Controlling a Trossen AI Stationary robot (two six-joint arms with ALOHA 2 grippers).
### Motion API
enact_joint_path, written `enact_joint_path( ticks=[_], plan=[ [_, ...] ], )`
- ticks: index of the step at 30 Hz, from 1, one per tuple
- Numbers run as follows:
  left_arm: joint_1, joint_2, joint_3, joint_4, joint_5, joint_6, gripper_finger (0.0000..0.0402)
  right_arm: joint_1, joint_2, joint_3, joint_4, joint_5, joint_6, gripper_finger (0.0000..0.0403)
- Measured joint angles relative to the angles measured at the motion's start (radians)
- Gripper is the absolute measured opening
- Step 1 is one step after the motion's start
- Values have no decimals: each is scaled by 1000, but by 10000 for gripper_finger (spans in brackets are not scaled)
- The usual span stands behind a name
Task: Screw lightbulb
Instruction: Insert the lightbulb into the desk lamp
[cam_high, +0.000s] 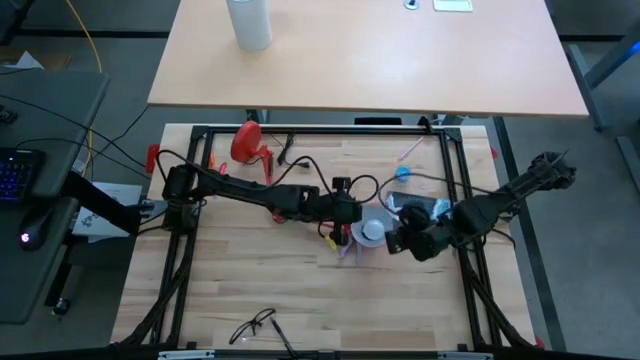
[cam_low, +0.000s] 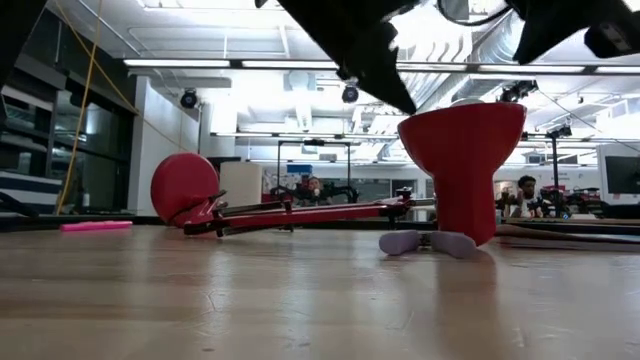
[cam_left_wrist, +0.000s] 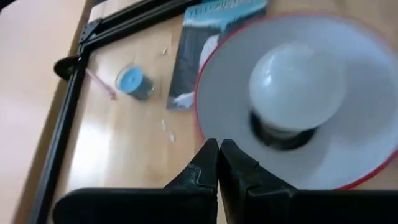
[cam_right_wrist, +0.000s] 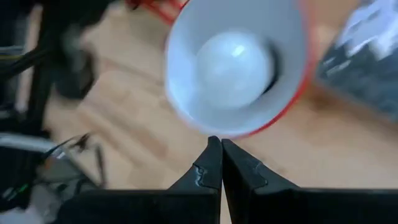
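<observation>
The lightbulb (cam_left_wrist: 297, 85) is already sitting in the red lamp shade (cam_left_wrist: 224, 81), while both grippers' fingers (cam_left_wrist: 219, 163) (cam_right_wrist: 221, 160) are hovering shut and empty, suggesting little remains.

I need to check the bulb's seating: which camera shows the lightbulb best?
The left wrist view: the lightbulb sits in the red lamp shade, dark socket visible. The right wrist view shows only its globe, the high view a white speck; the low view hides it.
</observation>
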Motion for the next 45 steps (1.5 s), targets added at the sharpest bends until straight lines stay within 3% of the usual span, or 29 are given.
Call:
enact_joint_path(
  ticks=[10,13,23,35,45],
  plan=[
    [-109,-3,1,133,162,-25,0,-140,-10,1,-30,-13,-125,0],
    [-129,11,3,194,205,-15,0,-188,-11,1,-26,-58,-187,0],
    [-115,87,2,265,117,20,0,-297,-6,1,35,-139,-312,0],
    [-95,117,2,217,135,27,0,-304,52,1,43,-166,-319,0],
    [-100,133,4,224,55,1,0,-305,86,2,69,-173,-306,0]
  ],
)
